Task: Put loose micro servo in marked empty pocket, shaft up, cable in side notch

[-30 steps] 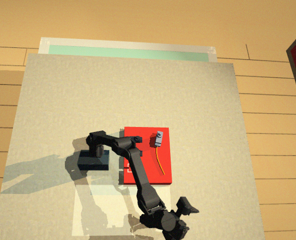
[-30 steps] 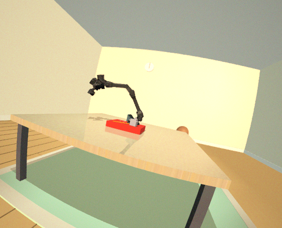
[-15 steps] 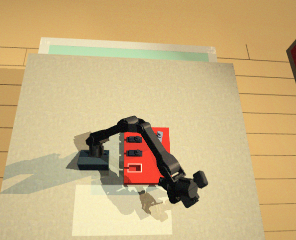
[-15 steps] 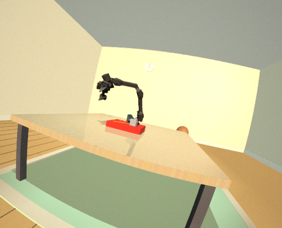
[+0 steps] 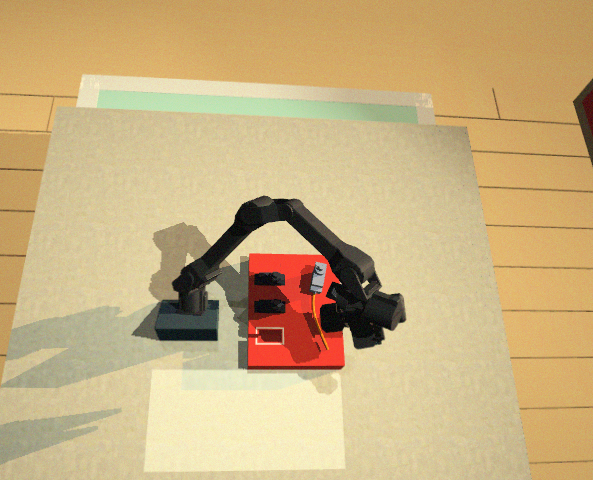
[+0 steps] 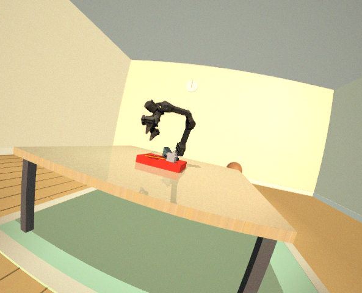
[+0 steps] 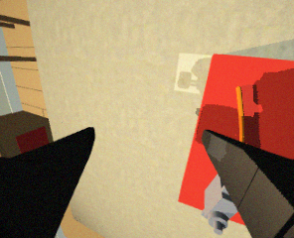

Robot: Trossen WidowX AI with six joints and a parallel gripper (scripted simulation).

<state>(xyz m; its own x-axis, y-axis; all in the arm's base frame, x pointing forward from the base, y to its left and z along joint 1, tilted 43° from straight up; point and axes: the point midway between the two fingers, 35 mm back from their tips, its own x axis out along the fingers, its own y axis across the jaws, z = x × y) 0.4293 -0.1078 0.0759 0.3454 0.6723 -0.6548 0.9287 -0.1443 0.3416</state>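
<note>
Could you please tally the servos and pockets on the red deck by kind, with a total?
Black servos already seated in the flat red deck: 2
Loose grey micro servo with orange cable: 1
White-outlined empty pocket: 1
Total: 4
</note>
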